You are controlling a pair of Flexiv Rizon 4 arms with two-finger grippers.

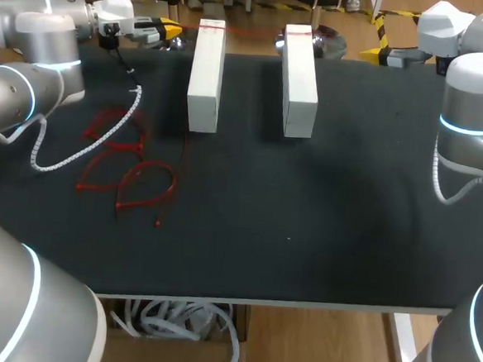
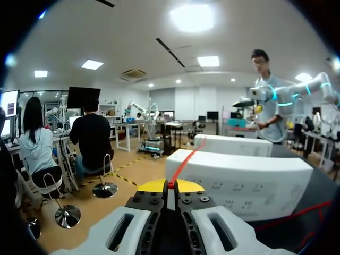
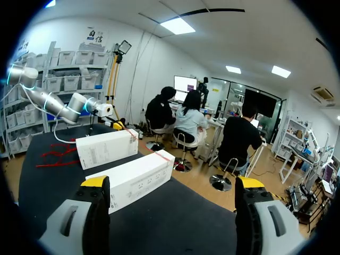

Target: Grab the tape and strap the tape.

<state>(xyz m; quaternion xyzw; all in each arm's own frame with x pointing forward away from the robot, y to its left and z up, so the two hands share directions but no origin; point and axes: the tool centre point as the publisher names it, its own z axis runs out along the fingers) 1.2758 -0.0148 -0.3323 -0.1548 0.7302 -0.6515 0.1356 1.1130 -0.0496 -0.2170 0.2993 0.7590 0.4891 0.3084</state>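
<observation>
Black table (image 1: pixel 305 219) is set with a left box (image 1: pixel 206 75) and a right box (image 1: pixel 300 79), both white, side by side toward the far edge. Red tape (image 2: pixel 183 166) is drawn across their far ends, with loose loops lying near the left box. Left gripper (image 2: pixel 170 186) is pinched closed on the tape's strand beside the left box; right gripper (image 3: pixel 172 183) is held wide apart with nothing in it, near the far right edge.

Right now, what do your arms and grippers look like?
My left arm and right arm are round silver tubes with glowing blue rings at the joints. A white coiled cable hangs along each. The left gripper and right gripper are pale grey with black parts and yellow tips.
</observation>
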